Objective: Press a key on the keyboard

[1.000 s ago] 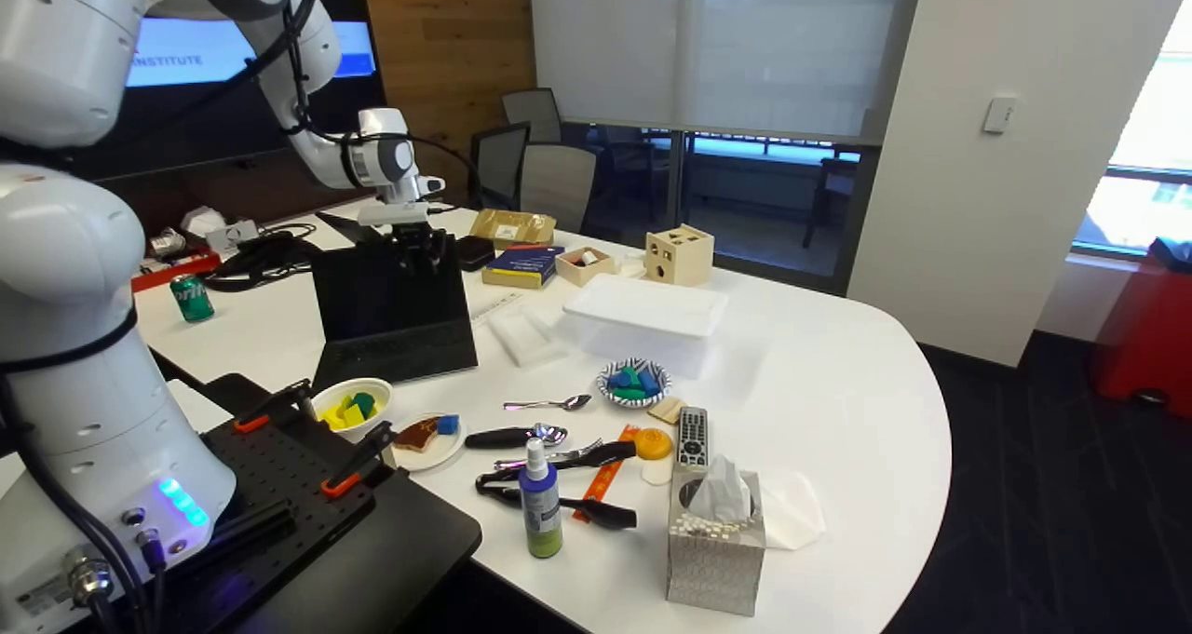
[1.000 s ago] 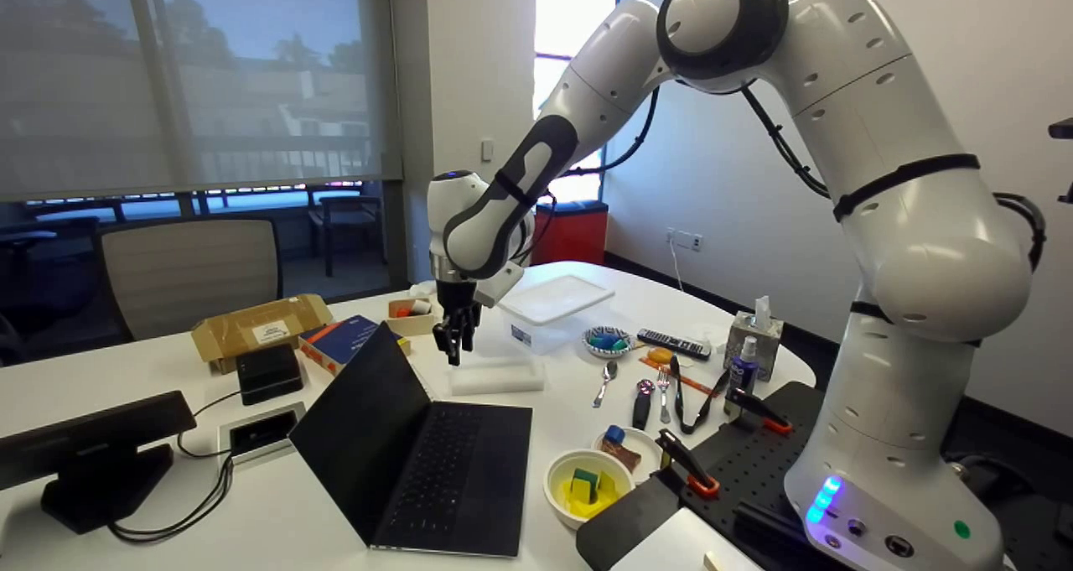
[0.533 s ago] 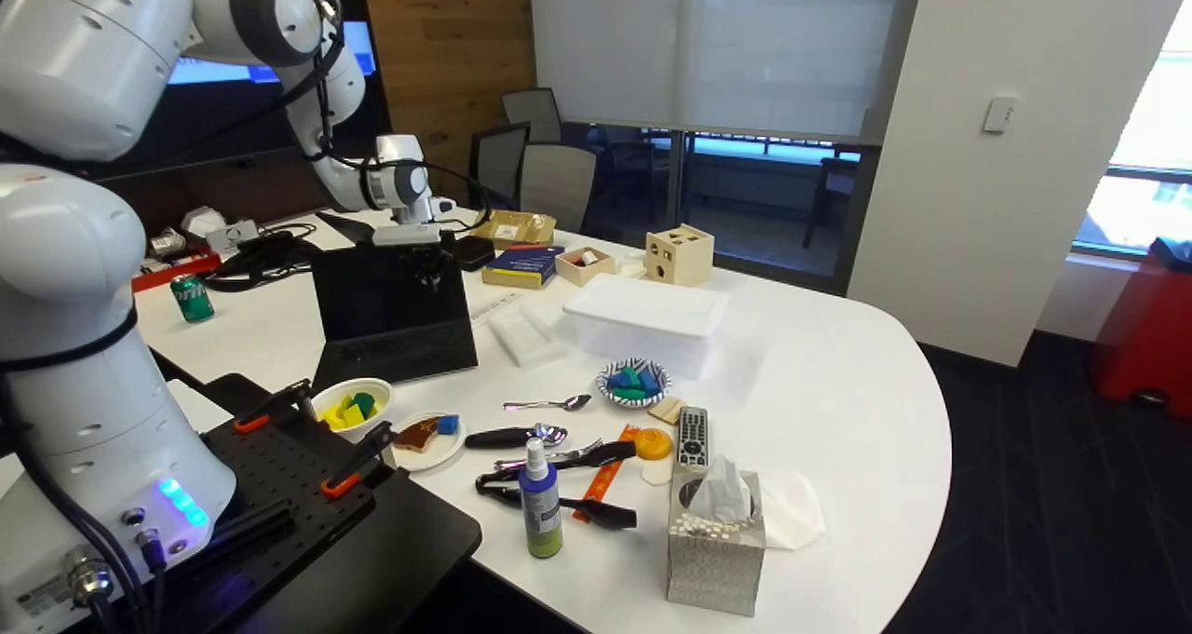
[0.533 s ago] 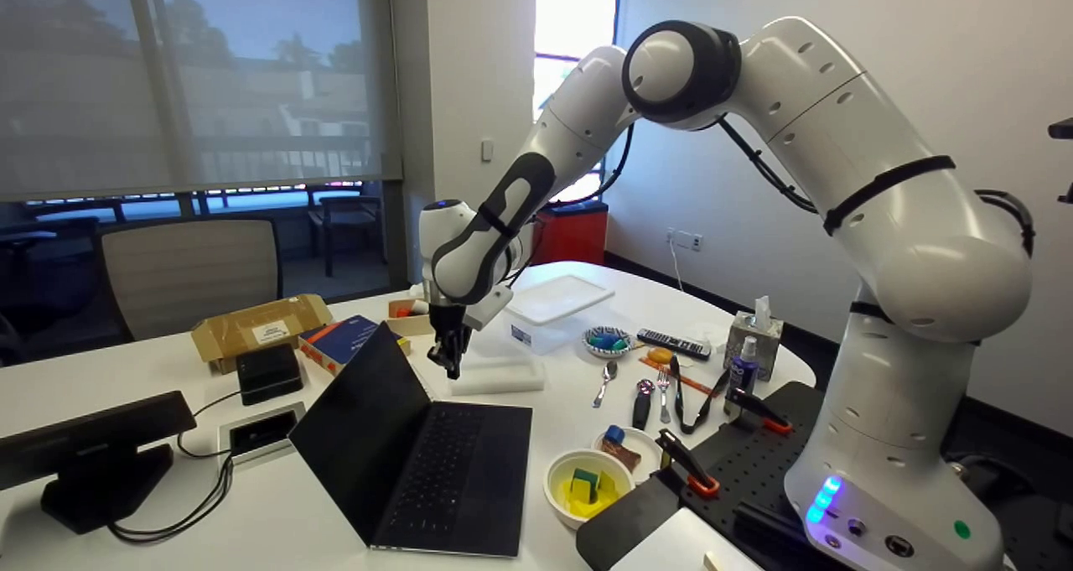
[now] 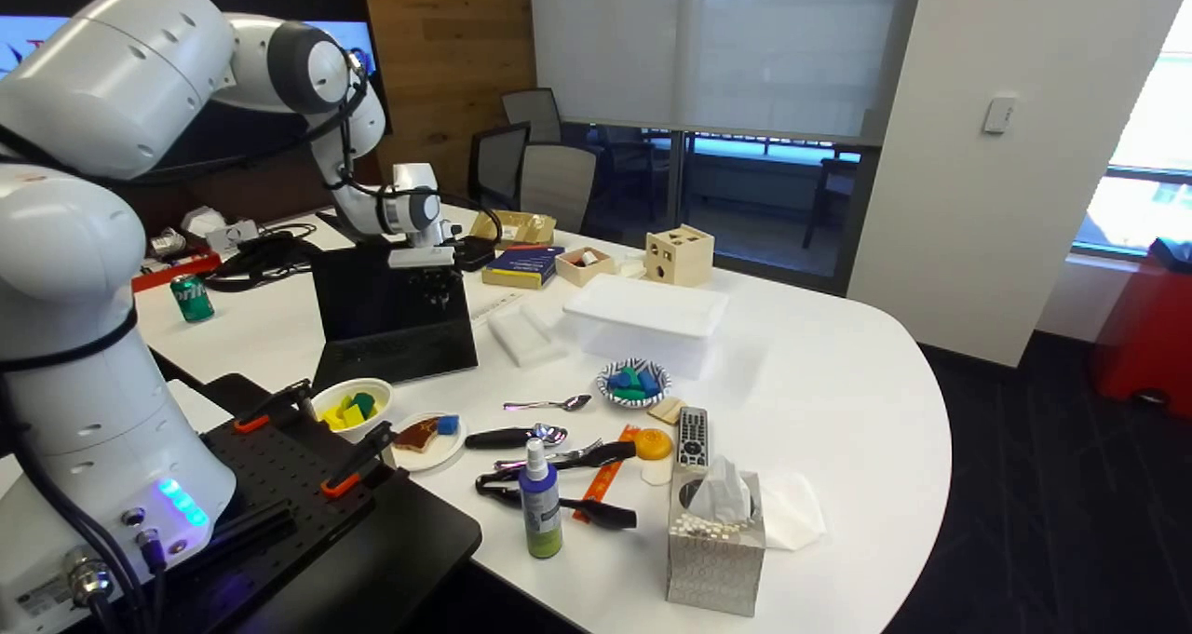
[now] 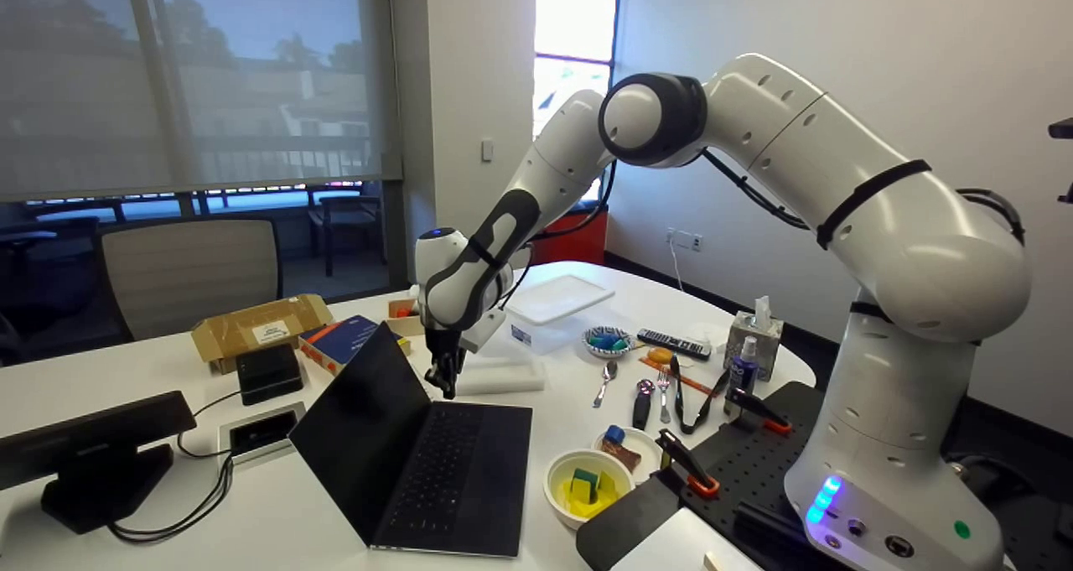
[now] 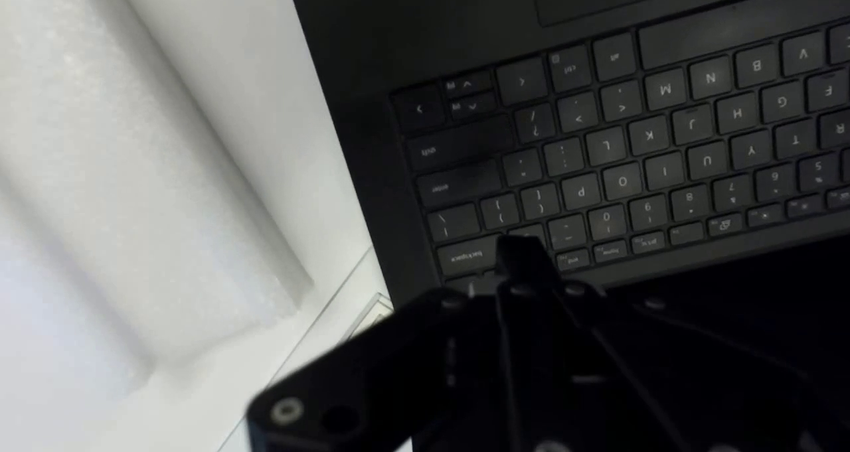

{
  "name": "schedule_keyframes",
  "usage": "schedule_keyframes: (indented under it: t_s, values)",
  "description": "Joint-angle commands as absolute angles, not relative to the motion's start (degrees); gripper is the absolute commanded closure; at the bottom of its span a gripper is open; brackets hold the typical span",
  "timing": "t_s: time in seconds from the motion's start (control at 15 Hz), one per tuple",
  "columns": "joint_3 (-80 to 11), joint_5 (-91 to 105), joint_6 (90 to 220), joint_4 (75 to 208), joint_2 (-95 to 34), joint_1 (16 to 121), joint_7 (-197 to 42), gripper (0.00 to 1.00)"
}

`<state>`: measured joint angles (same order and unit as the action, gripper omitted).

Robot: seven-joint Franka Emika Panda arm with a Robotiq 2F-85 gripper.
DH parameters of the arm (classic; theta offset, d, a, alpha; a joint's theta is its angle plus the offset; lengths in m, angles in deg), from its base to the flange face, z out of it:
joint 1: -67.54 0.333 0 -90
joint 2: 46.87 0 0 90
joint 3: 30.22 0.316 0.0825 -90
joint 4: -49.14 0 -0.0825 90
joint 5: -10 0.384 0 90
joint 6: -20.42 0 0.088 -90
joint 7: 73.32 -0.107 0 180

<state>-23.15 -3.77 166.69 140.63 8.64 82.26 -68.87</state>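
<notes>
A black laptop stands open on the white table, its keyboard [image 6: 436, 458] lying flat and its dark screen [image 6: 360, 437] tilted back. Upside-down key labels fill the keyboard [image 7: 622, 181] in the wrist view. My gripper [image 7: 521, 253] is shut with nothing held, its joined tips overlapping the corner by the backspace key [image 7: 468, 255] and partly hiding the key beside it. In an exterior view the gripper [image 6: 442, 380] points down near the keyboard's far end, close to the screen. Against the dark screen, the gripper [image 5: 436, 294] is hard to make out. Contact with a key cannot be told.
A white foam block [image 6: 499, 376] lies just past the laptop's far side. Near its front side sits a bowl [image 6: 557, 512] with yellow and green blocks. A lidded plastic bin [image 5: 643, 327], utensils and a blue book [image 5: 524, 260] stand around.
The arm has come down steadily, bringing the gripper lower toward the laptop's keyboard. The fingers, apart a second ago, have come together.
</notes>
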Motion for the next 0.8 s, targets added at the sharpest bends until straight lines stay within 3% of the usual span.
schedule_keyframes:
  t_s: [0.0,0.73]
  values:
    - [-22.16,-2.48,163.60,134.16,12.90,81.30,-64.20,1.00]
    - [-19.38,-0.27,156.96,120.43,23.49,79.61,-54.99,1.00]
